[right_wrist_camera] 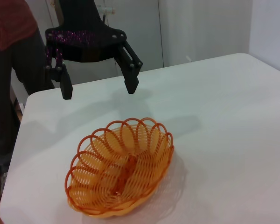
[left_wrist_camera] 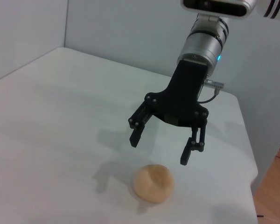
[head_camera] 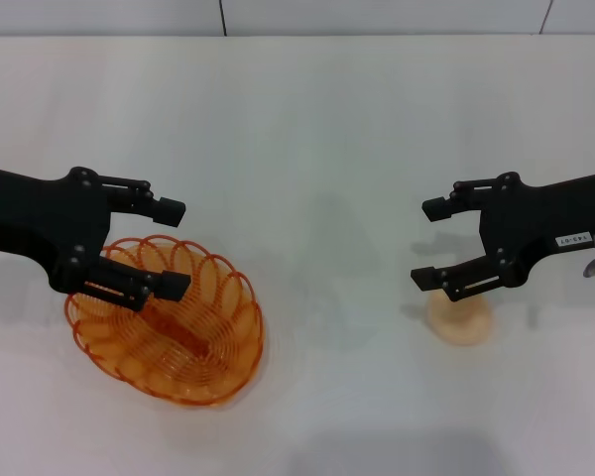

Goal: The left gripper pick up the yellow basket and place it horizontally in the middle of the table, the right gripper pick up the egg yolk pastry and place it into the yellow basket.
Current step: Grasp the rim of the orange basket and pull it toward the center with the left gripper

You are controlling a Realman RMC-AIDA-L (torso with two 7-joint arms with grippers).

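Your left gripper (head_camera: 173, 248) is hovering above the yellow basket (head_camera: 169, 322), over the rim nearest the middle of the counter (head_camera: 317, 129). Its fingers (head_camera: 166, 209) are standing wide apart and are gripping nothing; in the right wrist view the same gripper (right_wrist_camera: 97, 86) is hanging clear of the basket (right_wrist_camera: 121, 168) with open air between the two.

The basket is sitting upright on the counter at your left, near the front edge, and it is lying at a slant rather than square across. Nothing is lying inside it.

Your right gripper (head_camera: 426, 243) is hanging over the egg yolk pastry (head_camera: 460, 317) at your right. Its fingers (head_camera: 438, 208) are spread wide and holding nothing. The left wrist view is showing that gripper (left_wrist_camera: 162, 149) poised just above the pastry (left_wrist_camera: 153, 183), not touching it, with the pastry resting on the counter a little to one side of the gap between the fingers.

The basket and the pastry are lying well apart, with bare counter between them.
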